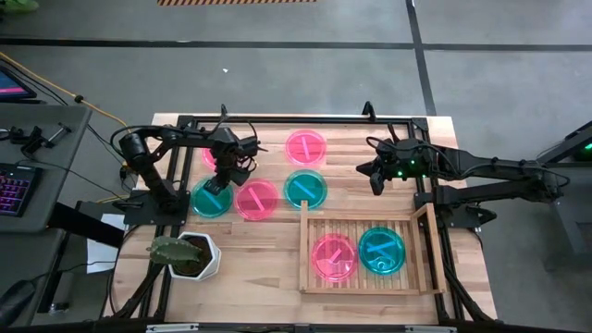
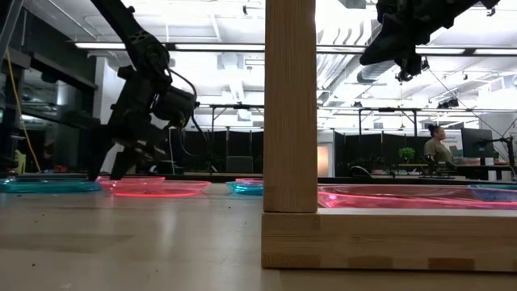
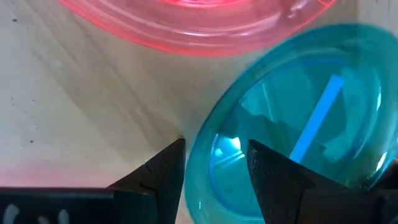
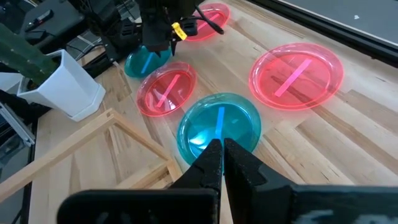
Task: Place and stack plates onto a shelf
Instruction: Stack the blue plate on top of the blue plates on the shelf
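Your left end effector (image 1: 222, 174) sits low over the teal plate (image 1: 212, 197) at the tabletop's (image 1: 259, 236) left side, fingers spread astride its near rim; nothing is pinched yet. The plate's lighter bar runs diagonally away from the fingers. A pink plate (image 1: 256, 199) lies just beside it, rims nearly touching, so room on that side is tight. The shelf (image 1: 309, 250) lies well apart to the right, holding one pink and one teal plate. Your right end effector (image 1: 377, 178) hovers to the right of a second teal plate (image 1: 305, 188), fingers pressed together, nearer the shelf.
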Tool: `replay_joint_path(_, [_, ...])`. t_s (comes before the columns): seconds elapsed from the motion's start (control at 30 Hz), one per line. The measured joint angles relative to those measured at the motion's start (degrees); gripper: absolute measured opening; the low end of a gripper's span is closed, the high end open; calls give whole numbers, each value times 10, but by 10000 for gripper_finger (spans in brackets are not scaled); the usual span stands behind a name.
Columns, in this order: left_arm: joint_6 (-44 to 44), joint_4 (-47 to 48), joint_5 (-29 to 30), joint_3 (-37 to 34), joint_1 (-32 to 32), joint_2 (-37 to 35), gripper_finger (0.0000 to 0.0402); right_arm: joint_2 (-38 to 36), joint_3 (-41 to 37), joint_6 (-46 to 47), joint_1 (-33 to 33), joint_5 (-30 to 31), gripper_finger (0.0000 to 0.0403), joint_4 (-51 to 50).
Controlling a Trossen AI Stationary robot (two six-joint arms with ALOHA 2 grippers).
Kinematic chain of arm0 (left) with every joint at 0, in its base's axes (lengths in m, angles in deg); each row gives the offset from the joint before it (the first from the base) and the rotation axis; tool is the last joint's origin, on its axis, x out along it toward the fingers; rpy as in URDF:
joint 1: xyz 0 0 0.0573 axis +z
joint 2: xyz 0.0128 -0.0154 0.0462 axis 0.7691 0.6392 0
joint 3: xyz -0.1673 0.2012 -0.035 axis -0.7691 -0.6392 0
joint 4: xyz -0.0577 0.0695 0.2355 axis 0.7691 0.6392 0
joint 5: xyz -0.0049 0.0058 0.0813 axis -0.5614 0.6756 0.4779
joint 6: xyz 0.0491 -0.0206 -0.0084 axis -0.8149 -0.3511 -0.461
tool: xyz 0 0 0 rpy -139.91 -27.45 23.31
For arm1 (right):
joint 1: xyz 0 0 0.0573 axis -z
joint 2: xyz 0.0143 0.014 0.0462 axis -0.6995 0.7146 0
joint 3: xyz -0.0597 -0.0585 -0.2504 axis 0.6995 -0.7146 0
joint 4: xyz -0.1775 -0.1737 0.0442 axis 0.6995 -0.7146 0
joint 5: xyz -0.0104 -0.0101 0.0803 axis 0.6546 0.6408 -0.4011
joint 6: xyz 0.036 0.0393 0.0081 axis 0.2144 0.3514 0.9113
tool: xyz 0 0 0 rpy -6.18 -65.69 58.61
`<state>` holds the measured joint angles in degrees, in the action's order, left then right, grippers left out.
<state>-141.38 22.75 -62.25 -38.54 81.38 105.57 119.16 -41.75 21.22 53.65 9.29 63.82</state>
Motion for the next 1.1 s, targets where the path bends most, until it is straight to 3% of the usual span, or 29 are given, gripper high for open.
replay_joint_path(0.37, [17, -18, 0, -11, -5, -1, 149, 0, 0, -10, 0, 1, 0, 0])
replay_joint_path(0.7, [35, -9, 0, -5, -3, -1, 9, 0, 0, 17, 0, 0, 0, 0])
replay_joint_path(1.1, [48, 79, -12, 71, 36, 0, 1, 0, 0, 30, 0, -5, 0, 1])
